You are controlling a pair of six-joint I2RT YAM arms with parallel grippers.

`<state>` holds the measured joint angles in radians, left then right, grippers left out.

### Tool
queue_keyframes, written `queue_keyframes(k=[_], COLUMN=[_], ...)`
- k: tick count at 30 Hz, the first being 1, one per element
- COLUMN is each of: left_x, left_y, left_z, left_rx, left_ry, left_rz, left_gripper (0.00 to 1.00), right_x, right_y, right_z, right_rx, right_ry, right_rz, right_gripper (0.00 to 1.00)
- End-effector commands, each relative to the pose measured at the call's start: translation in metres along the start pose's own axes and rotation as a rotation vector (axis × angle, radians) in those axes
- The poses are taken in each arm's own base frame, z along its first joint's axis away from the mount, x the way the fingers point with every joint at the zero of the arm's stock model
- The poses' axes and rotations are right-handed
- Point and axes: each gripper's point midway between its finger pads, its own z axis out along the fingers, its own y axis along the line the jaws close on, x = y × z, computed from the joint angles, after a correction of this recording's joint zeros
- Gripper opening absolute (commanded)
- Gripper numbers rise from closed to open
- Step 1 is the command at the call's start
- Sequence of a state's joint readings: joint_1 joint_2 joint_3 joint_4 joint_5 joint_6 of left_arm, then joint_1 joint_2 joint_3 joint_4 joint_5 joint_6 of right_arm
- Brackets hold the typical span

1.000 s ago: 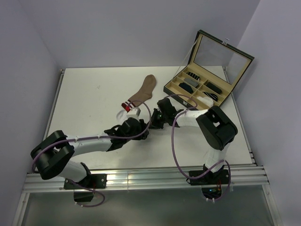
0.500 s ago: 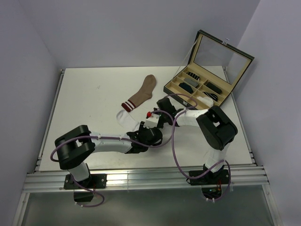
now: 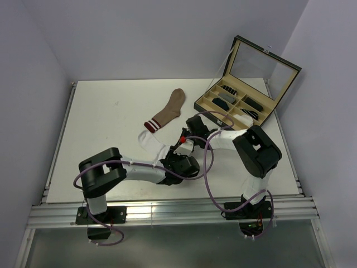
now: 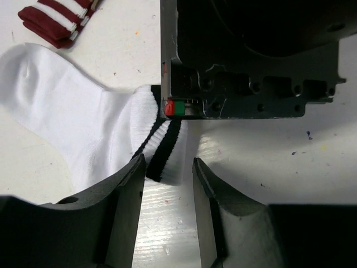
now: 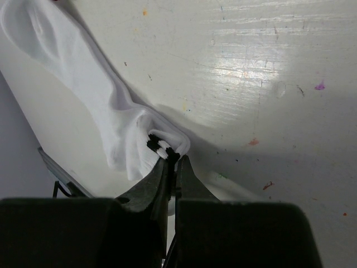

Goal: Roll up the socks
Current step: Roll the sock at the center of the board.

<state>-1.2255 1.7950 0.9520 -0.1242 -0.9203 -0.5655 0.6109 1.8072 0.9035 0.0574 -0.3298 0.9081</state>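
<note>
Right gripper clenched on the black-striped knit cuff of the white sock. Left gripper released, jaws apart around that same cuff end. Soft, wrinkled fabric trailing left of both grippers over the scuffed, paint-flecked table. Beyond them, brown sock flat, maroon-and-white cuff nearest. Farther right, open hinged box, rectangular, divided into compartments.

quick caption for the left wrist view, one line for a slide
Open left gripper straddles the striped cuff of the white sock, which the right gripper pinches shut.
</note>
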Motion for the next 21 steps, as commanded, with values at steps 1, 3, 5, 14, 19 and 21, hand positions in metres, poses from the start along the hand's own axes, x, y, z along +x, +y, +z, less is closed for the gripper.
queue_keyframes(k=[1, 3, 5, 14, 19, 21], left_x=[-0.005, -0.003, 0.001, 0.017, 0.012, 0.015], left_y=[-0.001, -0.003, -0.004, -0.009, -0.007, -0.009], left_z=[0.002, 0.002, 0.004, 0.008, 0.005, 0.003], left_rx=[-0.031, -0.027, -0.026, -0.015, 0.001, 0.044], left_ry=[-0.014, -0.010, -0.001, 0.038, 0.028, 0.046], left_rz=[0.031, 0.034, 0.044, 0.047, -0.006, -0.032], left_gripper=[0.44, 0.44, 0.44, 0.16, 0.00, 0.00], right_x=[-0.005, -0.005, -0.005, -0.004, -0.004, -0.003], right_y=[0.009, 0.009, 0.010, 0.012, 0.018, 0.019], right_z=[0.003, 0.004, 0.004, 0.002, 0.000, -0.002], right_rx=[-0.017, -0.018, -0.023, -0.032, -0.064, -0.078], right_ry=[-0.011, -0.010, -0.008, -0.007, -0.009, -0.008], right_rz=[-0.008, -0.008, -0.007, -0.008, -0.011, -0.013], right_gripper=[0.00, 0.00, 0.00, 0.00, 0.00, 0.00])
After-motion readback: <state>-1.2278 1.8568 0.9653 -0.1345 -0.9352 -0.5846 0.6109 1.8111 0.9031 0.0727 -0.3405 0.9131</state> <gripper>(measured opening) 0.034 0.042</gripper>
